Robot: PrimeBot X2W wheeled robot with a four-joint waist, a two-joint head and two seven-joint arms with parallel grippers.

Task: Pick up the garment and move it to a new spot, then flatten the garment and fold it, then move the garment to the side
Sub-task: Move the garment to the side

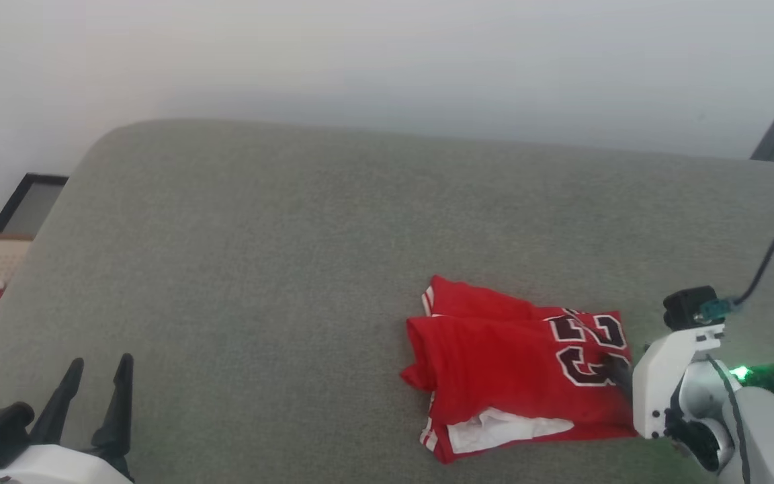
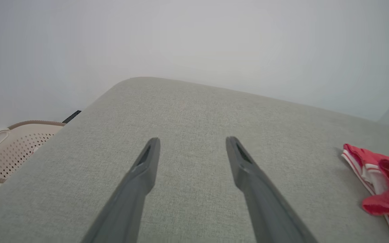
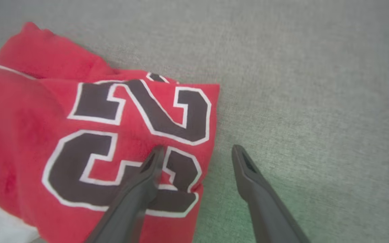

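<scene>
Head view: the garment (image 1: pixel 521 366) lies folded at lower right of the grey cushion (image 1: pixel 293 269), white fabric showing at its bottom edge. The left gripper (image 1: pixel 102 359) sits at lower left, well apart from it, jaws spread and empty.

Right wrist view: the right gripper (image 3: pixel 198 148) is spread wide. One finger overlies the dark numerals; the other overlies bare cushion beside the garment's edge. Contact with the fabric cannot be determined.

Left wrist view: a beige perforated basket (image 2: pixel 15 148) stands at the left edge, and the striped trim shows at far right.
</scene>
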